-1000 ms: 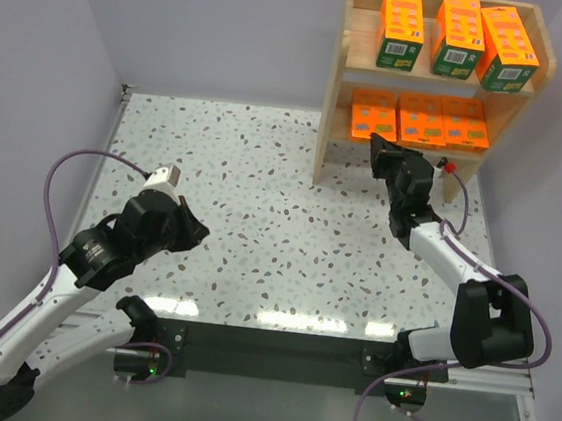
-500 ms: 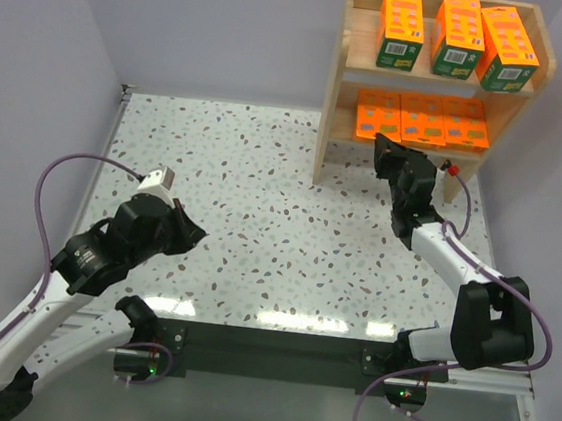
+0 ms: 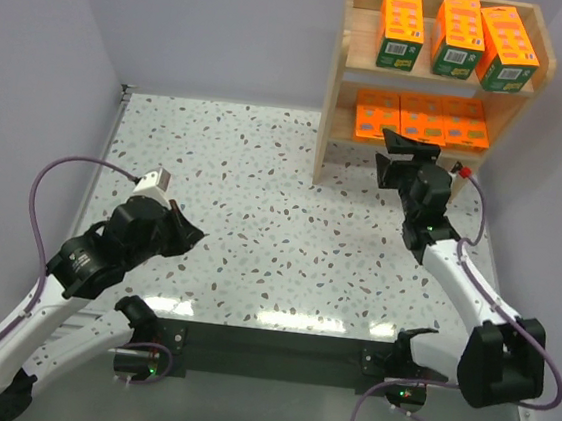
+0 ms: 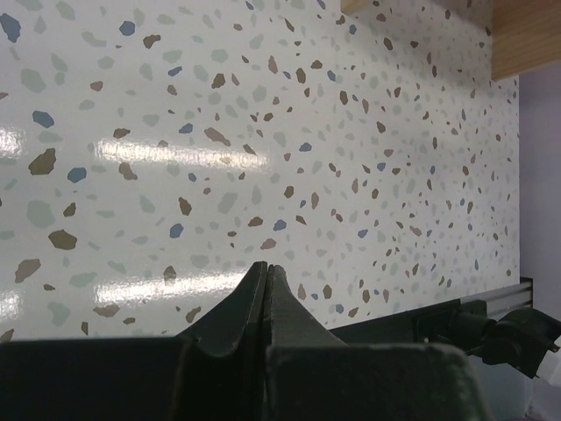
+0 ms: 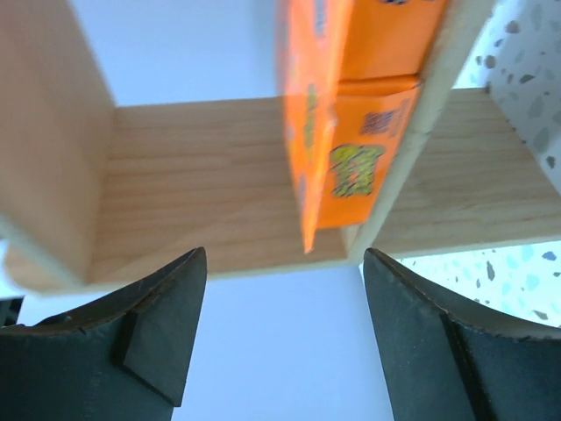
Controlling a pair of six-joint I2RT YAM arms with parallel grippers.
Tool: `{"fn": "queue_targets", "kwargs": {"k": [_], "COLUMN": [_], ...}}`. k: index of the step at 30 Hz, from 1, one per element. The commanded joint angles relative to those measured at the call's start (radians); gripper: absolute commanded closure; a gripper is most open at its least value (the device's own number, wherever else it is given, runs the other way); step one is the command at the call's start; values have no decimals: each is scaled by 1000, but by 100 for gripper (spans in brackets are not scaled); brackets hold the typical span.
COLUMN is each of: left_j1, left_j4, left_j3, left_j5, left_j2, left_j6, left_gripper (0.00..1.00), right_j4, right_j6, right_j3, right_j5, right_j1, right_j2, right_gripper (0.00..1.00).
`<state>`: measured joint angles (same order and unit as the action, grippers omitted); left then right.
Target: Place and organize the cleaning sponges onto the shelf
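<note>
1. The left tool (image 3: 186, 231) hangs well above the near-left worktop (image 3: 265, 169). Its fingers are pressed together with nothing between them, as the left wrist view confirms.
2. No pack is seen on the worktop.
3. The shelf (image 3: 333, 95) stands at the far right and holds all six cleaning sponges. Three green-banded packs (image 3: 459, 36) stand upright on the top tier. Three plain orange packs (image 3: 422, 118) sit side by side on the lower tier, the row running left to right.
4. The right tool (image 3: 399, 155) is just near of the lower tier, jaws spread and empty. The lower row lies directly beyond it, on the far side.
5. Assessment: the right arm is much the nearer and the left arm is well apart. Any tidying or withdrawal would likely run straight along the near-far line, to avoid nudging the lower-left pack (image 3: 376, 114).
</note>
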<state>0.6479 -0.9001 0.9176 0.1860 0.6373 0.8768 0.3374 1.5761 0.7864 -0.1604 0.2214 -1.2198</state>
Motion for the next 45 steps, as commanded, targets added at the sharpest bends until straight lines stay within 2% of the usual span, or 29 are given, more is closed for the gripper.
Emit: {"fn": "queue_targets", "kwargs": {"k": [1,6,10,11,15,17,18,19,20,21,22,27,35,45], "left_j1": [-7,-7,-7,-7,-7,-7,-7,-7,-8,-7,-7,-7,-7,-7], "left_j4": [18,58,102,110,158,179,187,194,194,194,193,156,178,173], "left_j3": [-3,-3,6,9,27,49,56,73,82,92,114,214,354,544], "left_j5": [-8,-39,-63,-68,-98,-115,-123,-128,-128,-128,-129,-132,-106,-115], "left_j2": [-5,15,28,30,47,55,61,61,65,73,79,113,87,125], "left_j6": [13,-5,-28,-35,-81,-93,-110,-117,-122,-136,-145,-199,-278,-321], "left_gripper": [100,100,100,100,98,80,59,48,20,11,2,0,0,0], "right_j4": [-81,-284,-469,-539,-681,-759,-788,-816,-869,-899,-928,-1090,-1288,-1381], "right_j6": [-83,-217,-419,-486,-608,-677,-704,-734,-787,-815,-836,-918,-912,-901], "right_j3": [-7,-9,75,92,128,134,137,145,149,155,168,178,163,166], "right_j5": [53,180,381,403,460,453,453,455,466,472,473,424,357,360], "right_j1": [-5,-10,-10,-11,-10,-10,-10,-10,-10,-8,-10,-10,-10,-10], "right_j2": [126,268,296,301,368,434,457,488,502,514,525,638,741,767], "right_gripper": [23,24,28,31,32,30,28,23,10,1,1,1,1,1]}}
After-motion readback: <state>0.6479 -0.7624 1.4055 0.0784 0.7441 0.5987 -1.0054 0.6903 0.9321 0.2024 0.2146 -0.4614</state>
